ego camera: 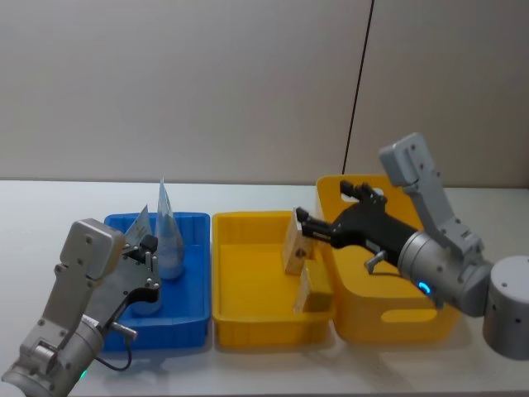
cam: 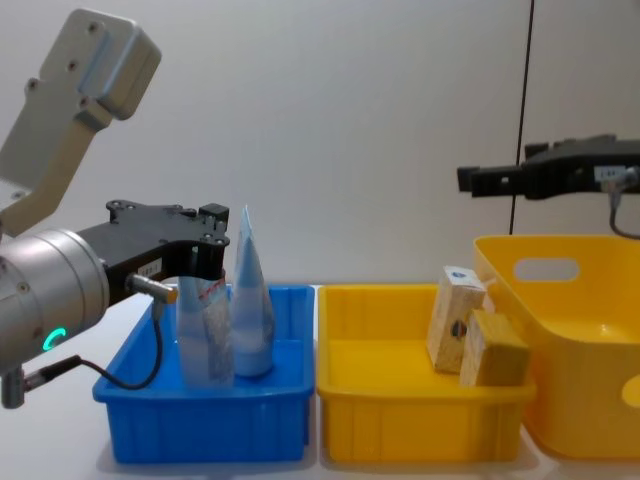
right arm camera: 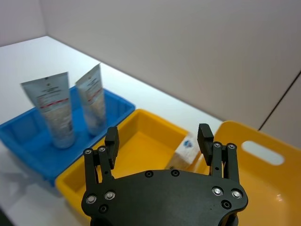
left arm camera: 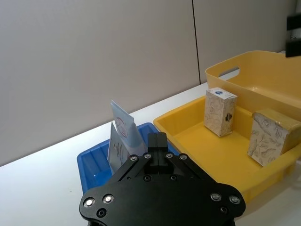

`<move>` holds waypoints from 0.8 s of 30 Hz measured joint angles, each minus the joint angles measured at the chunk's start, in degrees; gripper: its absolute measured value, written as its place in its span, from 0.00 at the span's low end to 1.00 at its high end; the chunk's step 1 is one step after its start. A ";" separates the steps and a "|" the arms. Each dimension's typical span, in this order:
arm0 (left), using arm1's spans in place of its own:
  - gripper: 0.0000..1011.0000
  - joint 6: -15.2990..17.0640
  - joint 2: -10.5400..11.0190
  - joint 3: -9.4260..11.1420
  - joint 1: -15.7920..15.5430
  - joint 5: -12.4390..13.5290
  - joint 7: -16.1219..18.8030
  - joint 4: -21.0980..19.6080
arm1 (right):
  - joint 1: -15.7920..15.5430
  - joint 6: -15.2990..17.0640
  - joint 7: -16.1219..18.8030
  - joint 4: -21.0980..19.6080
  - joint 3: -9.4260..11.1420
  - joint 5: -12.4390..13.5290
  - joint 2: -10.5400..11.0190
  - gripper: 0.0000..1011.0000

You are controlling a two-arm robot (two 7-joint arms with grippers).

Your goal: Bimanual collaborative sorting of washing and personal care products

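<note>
Two pale blue tubes stand upright in the blue bin (ego camera: 192,324): both are printed (ego camera: 169,236), each with a red line (right arm camera: 56,110). My left gripper (ego camera: 149,246) hovers right beside them, its fingers (left arm camera: 157,140) together with nothing between them. Two tan boxes lean in the shallow yellow bin (ego camera: 248,331): a blue-marked one (ego camera: 295,246) and a lower one (ego camera: 312,289). My right gripper (ego camera: 300,222) hangs open just above the blue-marked box (right arm camera: 186,149), its fingers (right arm camera: 111,137) wide apart and holding nothing.
A taller yellow bin (ego camera: 397,318) with handle cut-outs stands at the far right, touching the shallow one. The three bins sit in a row on a white table (ego camera: 50,207), with a grey wall behind. Bare table lies left of the blue bin.
</note>
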 joint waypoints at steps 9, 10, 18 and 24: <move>0.00 0.00 0.00 0.00 0.00 0.00 0.00 0.00 | -5.25 4.25 0.73 -5.99 1.80 4.02 0.12 0.99; 0.00 0.00 0.00 0.00 0.00 0.00 0.00 0.00 | -6.10 4.53 0.48 -6.89 2.12 4.42 0.06 0.99; 0.00 0.00 0.00 0.00 0.00 0.00 0.00 0.00 | -14.13 5.87 -3.38 -14.88 4.89 6.57 -0.90 0.99; 0.00 0.00 0.00 0.00 0.00 0.00 0.00 0.00 | -20.48 5.28 -7.19 -19.12 6.37 6.43 -1.31 0.99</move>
